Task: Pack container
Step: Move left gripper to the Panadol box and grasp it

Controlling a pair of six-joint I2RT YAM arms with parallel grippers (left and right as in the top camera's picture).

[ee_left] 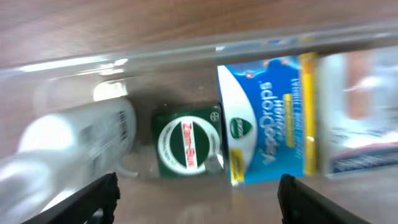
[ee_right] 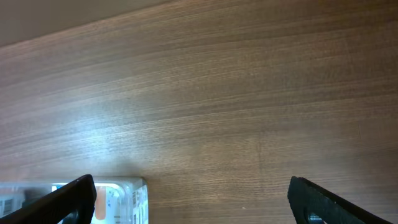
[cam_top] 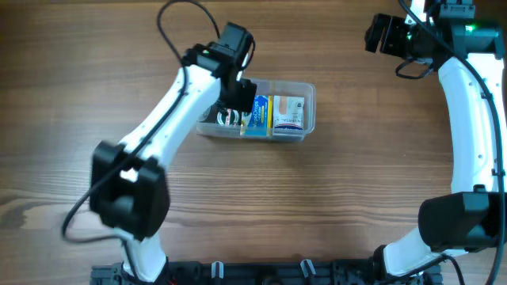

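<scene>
The container (cam_top: 307, 89), a clear tub, sits mid-table. Lying inside it are a white bottle (ee_left: 68, 143), a small green box (ee_left: 188, 143), a blue VapoDrops box (ee_left: 270, 118) and a white box (ee_left: 360, 118). My left gripper (cam_top: 238, 99) hovers over the tub's left end. In the left wrist view the left gripper (ee_left: 199, 205) is open, its fingers (ee_left: 93, 202) wide apart with nothing between them. My right gripper (cam_top: 382, 36) is far off at the back right. In its wrist view the right gripper (ee_right: 189, 202) is open over bare wood, with the container corner (ee_right: 134, 193) at lower left.
The wooden table (cam_top: 356, 182) surrounds the tub. The left arm (cam_top: 158, 119) crosses the left side of the table, and the right arm (cam_top: 475, 119) runs along the right edge. A black cable (cam_top: 178, 16) loops above the left wrist.
</scene>
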